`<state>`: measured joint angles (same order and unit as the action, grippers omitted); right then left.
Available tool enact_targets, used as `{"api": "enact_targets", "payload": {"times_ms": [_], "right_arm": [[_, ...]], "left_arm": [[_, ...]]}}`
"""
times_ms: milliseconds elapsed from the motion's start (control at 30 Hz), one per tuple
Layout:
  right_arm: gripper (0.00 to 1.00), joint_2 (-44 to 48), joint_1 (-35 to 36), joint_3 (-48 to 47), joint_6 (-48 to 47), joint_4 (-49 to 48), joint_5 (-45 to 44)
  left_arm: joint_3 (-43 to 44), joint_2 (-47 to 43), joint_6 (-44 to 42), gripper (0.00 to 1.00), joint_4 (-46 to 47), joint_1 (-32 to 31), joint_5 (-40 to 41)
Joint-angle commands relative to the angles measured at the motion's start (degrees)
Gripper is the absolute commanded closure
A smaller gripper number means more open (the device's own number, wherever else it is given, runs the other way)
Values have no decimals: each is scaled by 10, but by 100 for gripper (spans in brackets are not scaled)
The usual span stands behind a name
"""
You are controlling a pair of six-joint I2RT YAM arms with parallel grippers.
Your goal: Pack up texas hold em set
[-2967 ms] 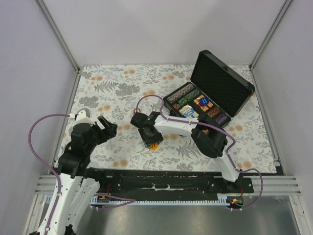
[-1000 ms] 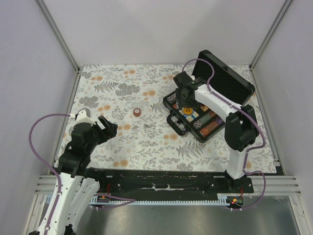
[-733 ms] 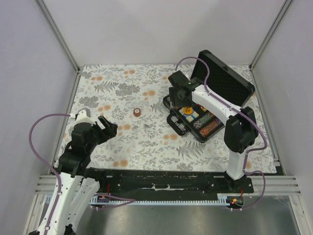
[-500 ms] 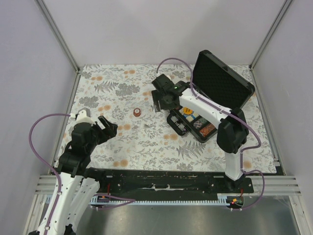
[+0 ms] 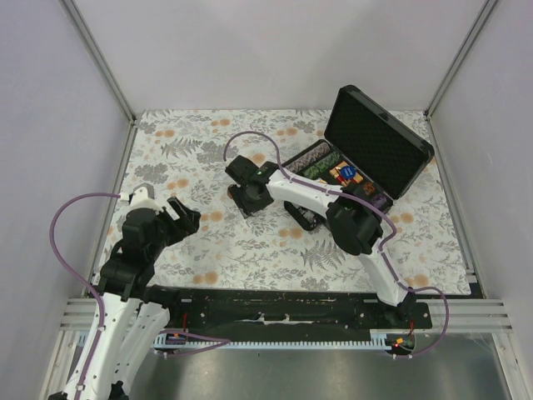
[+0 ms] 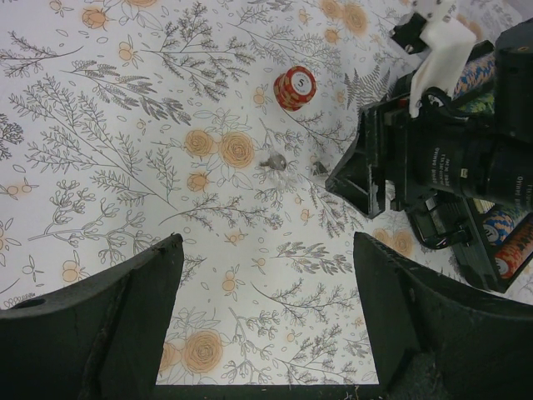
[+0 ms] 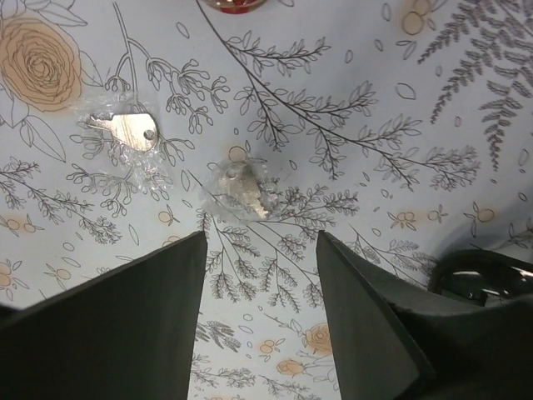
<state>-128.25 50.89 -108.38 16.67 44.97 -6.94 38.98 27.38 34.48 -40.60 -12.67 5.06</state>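
The black case stands open at the back right, with chip rows and card decks inside. A stack of reddish chips stands on the flowered cloth, its edge also showing at the top of the right wrist view. My right gripper is open and empty, low over the cloth just right of the chips, and it also shows in the top view. My left gripper is open and empty over the cloth at the front left.
Two small keys in clear plastic lie on the cloth, one just ahead of my right fingers and one to its left. The case handle juts toward the table's middle. Metal frame posts and grey walls bound the table.
My right arm has swung left from over the open case and come down over the cloth beside the reddish chips. The left arm has not moved.
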Motion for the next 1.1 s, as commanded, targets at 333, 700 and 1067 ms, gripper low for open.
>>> {"api": "enact_targets", "payload": {"times_ms": [333,700,1067], "right_arm": [[48,-47,7,-23,-95,-60,54],[92,-2,6,-3,-84,-69,5],[92,161,-35,47,-52,-30,-134]], "left_arm": [[3,3,0,12,9,-2,12],[3,4,1,12,8,-2,12],[3,0,1,12,8,-3,7]]}}
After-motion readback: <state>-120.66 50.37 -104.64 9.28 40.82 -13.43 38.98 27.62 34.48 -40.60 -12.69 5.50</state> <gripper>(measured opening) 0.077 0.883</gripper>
